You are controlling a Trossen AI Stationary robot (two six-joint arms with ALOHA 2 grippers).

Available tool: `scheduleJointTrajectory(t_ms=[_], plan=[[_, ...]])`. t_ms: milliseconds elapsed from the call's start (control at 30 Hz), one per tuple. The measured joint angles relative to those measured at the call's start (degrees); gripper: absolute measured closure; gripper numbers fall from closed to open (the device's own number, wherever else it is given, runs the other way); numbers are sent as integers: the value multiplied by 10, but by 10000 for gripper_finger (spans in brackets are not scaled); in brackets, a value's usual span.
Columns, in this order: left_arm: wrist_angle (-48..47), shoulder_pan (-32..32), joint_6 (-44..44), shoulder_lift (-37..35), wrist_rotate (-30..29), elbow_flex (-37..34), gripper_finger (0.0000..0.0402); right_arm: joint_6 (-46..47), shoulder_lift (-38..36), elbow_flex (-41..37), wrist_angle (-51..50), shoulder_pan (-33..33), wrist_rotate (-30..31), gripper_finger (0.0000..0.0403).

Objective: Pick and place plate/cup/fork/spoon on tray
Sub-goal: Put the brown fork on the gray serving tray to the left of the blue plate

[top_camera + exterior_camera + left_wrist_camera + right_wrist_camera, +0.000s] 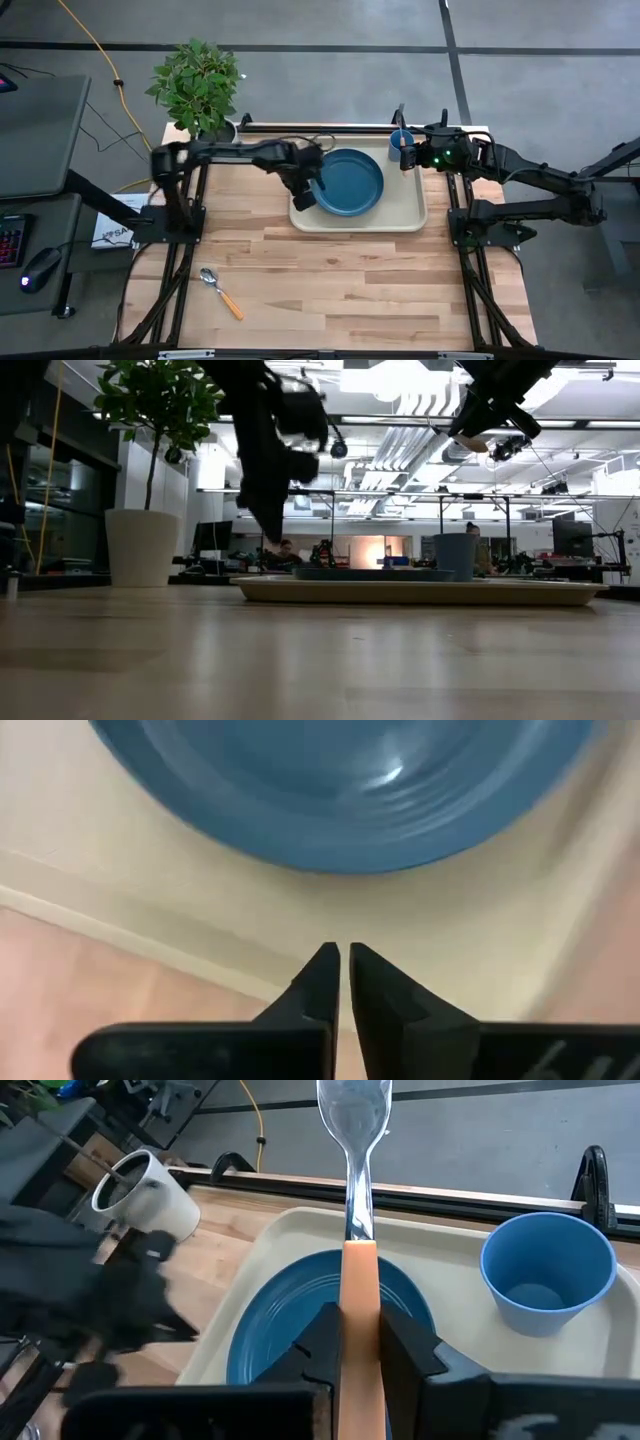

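The dark blue plate [348,182] lies on the beige tray [410,215], and the light-blue cup [400,142] stands upright in the tray's far right corner. The orange-handled spoon [220,292] lies on the table near the front left. My right gripper [408,155] is above the tray beside the cup, shut on the fork [356,1200]. My left gripper [303,198] is shut and empty, pointing down over the tray's left rim [200,910] next to the plate [330,790]. My right gripper pinches the fork's orange handle [360,1275] between its two fingers, which lie along it. The fork sticks out ahead of the fingers, its silver tines [352,1110] at the free end. It is lifted clear above the plate [290,1330] and the tray.
A potted plant in a white pot [200,85] stands at the table's far left corner. A black rail with clamps [320,127] runs along the far edge behind the tray. Bare wood lies between the tray and the near edge.
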Motion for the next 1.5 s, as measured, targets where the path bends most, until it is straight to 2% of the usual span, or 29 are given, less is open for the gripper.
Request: scheduleJointTrajectory(t_ms=[200,500,1100,1500], plan=[[-10,15,56,67,-32,41,400,0,0,0,0,0,1,377],[1,29,142,82,-36,54,401,0,0,0,0,0,2,377],[-29,29,200,102,-34,54,401,-2,0,0,15,0,5,377],[10,15,200,120,-20,54,401,-2,0,0,26,0,5,377]])
